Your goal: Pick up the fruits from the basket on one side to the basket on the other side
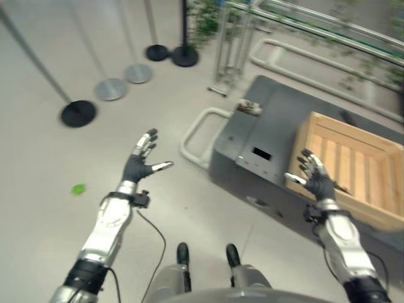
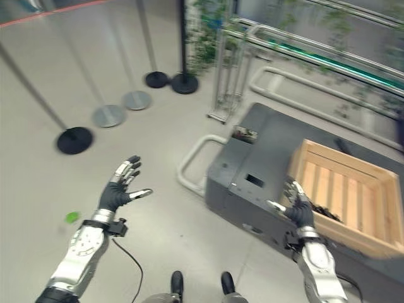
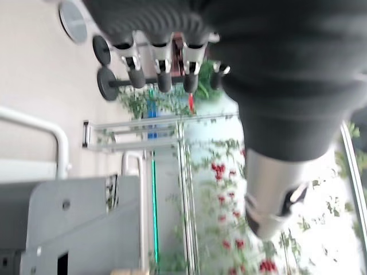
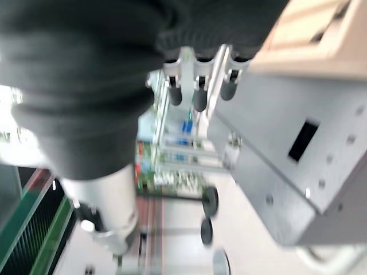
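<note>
Hovering empty: left hand (image 1: 140, 163), right hand (image 1: 315, 177) beside wooden crate (image 1: 353, 165).

Pale grey floor (image 1: 44, 158) with a smooth, softly reflective finish. Five round pole bases stand in a curved row at upper left: a black base (image 1: 78, 113), two silver discs (image 1: 111, 89) and (image 1: 138, 73), then two black bases (image 1: 157, 52) and (image 1: 185, 56). A small green scrap (image 1: 77, 189) lies on the floor. A dark grey cabinet (image 1: 265, 136) with a white tubular handle (image 1: 196, 136) stands at right. Metal railings (image 2: 237, 69) and green foliage (image 2: 205, 25) line the far side.
</note>
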{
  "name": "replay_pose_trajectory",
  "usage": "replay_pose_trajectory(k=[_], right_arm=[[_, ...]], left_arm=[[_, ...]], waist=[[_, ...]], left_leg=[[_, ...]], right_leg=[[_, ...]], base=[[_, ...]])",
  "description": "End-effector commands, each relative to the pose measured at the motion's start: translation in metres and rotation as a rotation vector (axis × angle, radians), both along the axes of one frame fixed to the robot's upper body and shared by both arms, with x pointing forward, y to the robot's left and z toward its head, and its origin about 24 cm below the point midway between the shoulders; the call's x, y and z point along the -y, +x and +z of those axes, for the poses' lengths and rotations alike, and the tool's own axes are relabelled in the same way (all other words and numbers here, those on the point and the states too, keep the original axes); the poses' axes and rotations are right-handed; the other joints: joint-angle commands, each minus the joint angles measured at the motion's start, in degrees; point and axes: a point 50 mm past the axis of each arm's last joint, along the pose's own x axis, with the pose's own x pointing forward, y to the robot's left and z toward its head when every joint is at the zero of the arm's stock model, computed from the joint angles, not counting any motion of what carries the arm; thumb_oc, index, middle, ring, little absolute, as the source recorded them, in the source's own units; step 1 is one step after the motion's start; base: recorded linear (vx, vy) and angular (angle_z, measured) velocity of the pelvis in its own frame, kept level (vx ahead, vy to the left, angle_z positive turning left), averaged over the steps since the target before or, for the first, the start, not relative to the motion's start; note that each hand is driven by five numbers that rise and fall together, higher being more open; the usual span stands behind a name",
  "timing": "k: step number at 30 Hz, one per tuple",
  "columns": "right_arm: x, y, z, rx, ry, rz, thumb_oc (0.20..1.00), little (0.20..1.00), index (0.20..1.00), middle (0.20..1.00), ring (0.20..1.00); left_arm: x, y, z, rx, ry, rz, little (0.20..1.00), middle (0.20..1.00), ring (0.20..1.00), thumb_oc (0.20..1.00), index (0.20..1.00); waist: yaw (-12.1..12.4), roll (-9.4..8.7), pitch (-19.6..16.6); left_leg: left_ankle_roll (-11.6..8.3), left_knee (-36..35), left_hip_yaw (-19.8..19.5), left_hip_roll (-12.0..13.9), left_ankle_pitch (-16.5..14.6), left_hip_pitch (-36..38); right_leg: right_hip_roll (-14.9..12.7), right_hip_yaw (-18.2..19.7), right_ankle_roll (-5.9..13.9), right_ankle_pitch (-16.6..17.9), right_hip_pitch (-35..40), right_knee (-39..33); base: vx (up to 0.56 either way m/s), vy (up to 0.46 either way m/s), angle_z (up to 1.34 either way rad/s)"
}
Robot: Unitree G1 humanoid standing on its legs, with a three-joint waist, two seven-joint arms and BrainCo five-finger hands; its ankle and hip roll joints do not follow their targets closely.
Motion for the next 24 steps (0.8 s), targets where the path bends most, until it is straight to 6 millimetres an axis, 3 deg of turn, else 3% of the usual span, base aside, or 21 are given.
replay_pose_trajectory(k=[1, 2, 4, 5, 6, 8, 12, 17, 18, 24], right_arm=[[0.008, 0.010, 0.018, 0.071, -0.055, 0.011, 1.000, 1.000, 1.000, 1.000, 1.000], [0.007, 0.011, 0.017, 0.067, -0.050, 0.011, 1.000, 1.000, 1.000, 1.000, 1.000], [0.007, 0.012, 0.016, 0.063, -0.044, 0.006, 1.000, 1.000, 1.000, 1.000, 1.000], [0.009, 0.014, 0.014, 0.046, -0.064, -0.003, 1.000, 1.000, 1.000, 1.000, 1.000], [0.009, 0.014, 0.014, 0.046, -0.064, -0.003, 1.000, 1.000, 1.000, 1.000, 1.000], [0.010, 0.014, 0.013, 0.038, -0.062, -0.008, 1.000, 1.000, 1.000, 1.000, 1.000], [0.013, 0.012, 0.015, 0.043, -0.069, -0.030, 1.000, 1.000, 1.000, 1.000, 1.000], [0.020, 0.009, 0.015, 0.042, -0.072, -0.057, 1.000, 1.000, 1.000, 1.000, 1.000], [0.022, 0.009, 0.015, 0.048, -0.059, -0.072, 1.000, 1.000, 1.000, 1.000, 1.000], [0.025, 0.008, 0.019, 0.067, -0.053, -0.076, 1.000, 1.000, 1.000, 1.000, 1.000]], left_arm=[[-0.012, -0.007, 0.016, 0.091, -0.036, 0.047, 1.000, 1.000, 1.000, 1.000, 1.000], [-0.016, -0.008, 0.014, 0.083, -0.043, 0.070, 1.000, 1.000, 1.000, 1.000, 1.000], [-0.020, -0.011, 0.011, 0.074, -0.038, 0.090, 1.000, 1.000, 1.000, 1.000, 1.000], [-0.021, -0.012, 0.009, 0.064, -0.028, 0.101, 1.000, 1.000, 1.000, 1.000, 1.000], [-0.021, -0.012, 0.009, 0.064, -0.028, 0.101, 1.000, 1.000, 1.000, 1.000, 1.000], [-0.022, -0.012, 0.007, 0.053, -0.018, 0.111, 1.000, 1.000, 1.000, 1.000, 1.000], [-0.021, -0.012, -0.001, 0.027, -0.036, 0.136, 1.000, 1.000, 1.000, 1.000, 1.000], [-0.016, -0.008, -0.001, 0.036, -0.031, 0.125, 1.000, 1.000, 1.000, 1.000, 1.000], [-0.015, -0.004, 0.001, 0.042, -0.041, 0.127, 1.000, 1.000, 1.000, 1.000, 1.000], [-0.014, -0.003, -0.002, 0.038, -0.052, 0.134, 1.000, 1.000, 1.000, 1.000, 1.000]], waist=[[0.7, 0.54, -2.2], [1.6, 0.73, -2.2], [2.2, 0.74, -2.4], [2.9, 0.27, -2.8], [2.8, 0.25, -2.8], [3.8, 0.10, -3.4], [2.3, 0.43, -3.6], [0.4, 1.14, -3.6], [-0.7, 1.06, -3.3], [-1.5, 2.44, -3.2]], left_leg=[[-2.74, 3.7, -6.8, 0.5, -5.1, -0.4], [-2.98, 3.8, -5.0, 1.3, -5.4, 0.1], [-3.41, 3.1, -2.2, 2.0, -5.5, 1.2], [-3.47, 2.9, 0.4, 1.9, -5.7, 1.9], [-3.44, 2.9, 0.4, 1.8, -5.7, 1.9], [-3.78, 1.6, 2.4, 1.4, -6.7, 3.3], [-4.53, -1.0, 3.7, 2.2, -5.3, 4.7], [-5.85, -2.5, 3.5, 4.1, -4.3, 5.5], [-6.50, -1.6, 4.1, 5.6, -2.9, 4.8], [-8.13, 0.6, 4.7, 9.0, -2.9, 5.8]], right_leg=[[-3.2, -6.1, 6.64, 2.3, 2.6, 1.1], [-5.0, -10.5, 6.54, 2.6, 3.1, 1.2], [-7.6, -15.7, 6.93, 4.5, 4.2, 0.5], [-10.4, -20.5, 7.97, 7.1, 5.4, -0.1], [-10.5, -20.5, 8.01, 7.2, 5.6, -0.2], [-12.8, -25.0, 10.14, 8.7, 6.6, -0.7], [-12.8, -22.8, 10.73, 9.8, 4.2, 0.7], [-10.6, -22.0, 10.24, 7.1, 4.0, 0.4], [-8.8, -20.9, 8.57, 5.7, 3.0, 0.5], [-5.5, -19.7, 6.81, 2.9, 3.4, 1.5]], base=[[-0.09, 0.062, -1.45], [-0.10, 0.040, -1.40], [-0.09, 0.016, -1.67], [-0.06, 0.001, -1.36], [0.00, -0.002, -1.19], [-0.01, -0.062, -0.91], [-0.01, -0.137, -0.45], [0.02, -0.155, -0.09], [-0.03, -0.157, 0.02], [0.06, -0.188, -0.02]])
